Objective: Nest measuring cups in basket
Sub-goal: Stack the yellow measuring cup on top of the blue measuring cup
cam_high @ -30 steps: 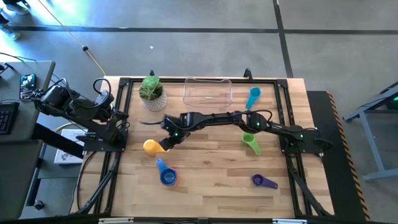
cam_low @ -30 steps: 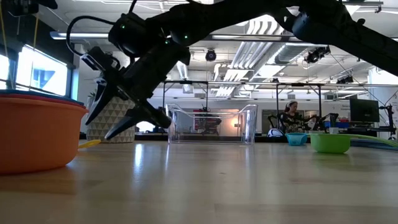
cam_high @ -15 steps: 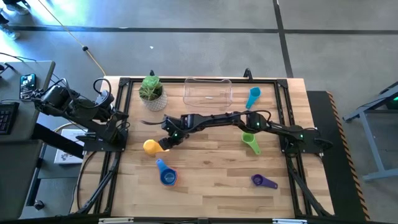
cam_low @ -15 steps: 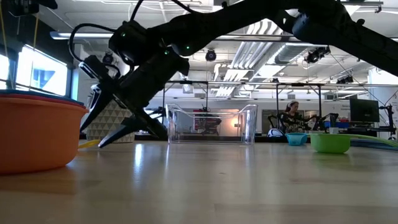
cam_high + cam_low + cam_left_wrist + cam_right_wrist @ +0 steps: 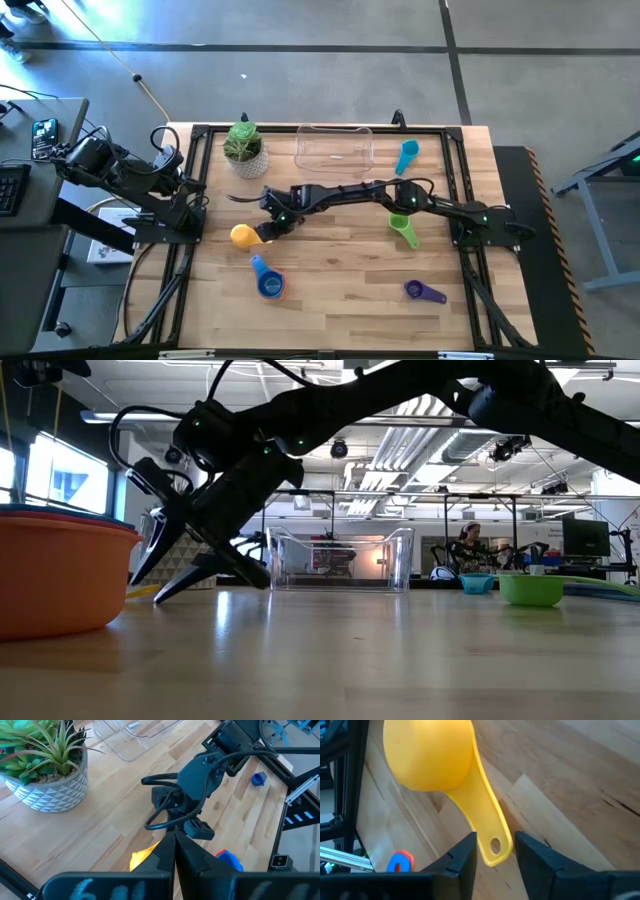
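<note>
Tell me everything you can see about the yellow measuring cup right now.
The yellow measuring cup looks like smooth plastic: a rounded bowl and a flat handle with a small hole near its tip. It lies upside down on the wooden table, in its left half, near the stacked blue and orange cups. The right end effector straddles the handle's end, fingers either side, not yet clamped.

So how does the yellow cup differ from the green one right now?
The yellow cup lies at the table's left with the right gripper straddling its handle; the green cup lies on the right, untouched. In the wrist view the yellow looks bowl-down; the green lies open side up. Both rest outside the basket.
</note>
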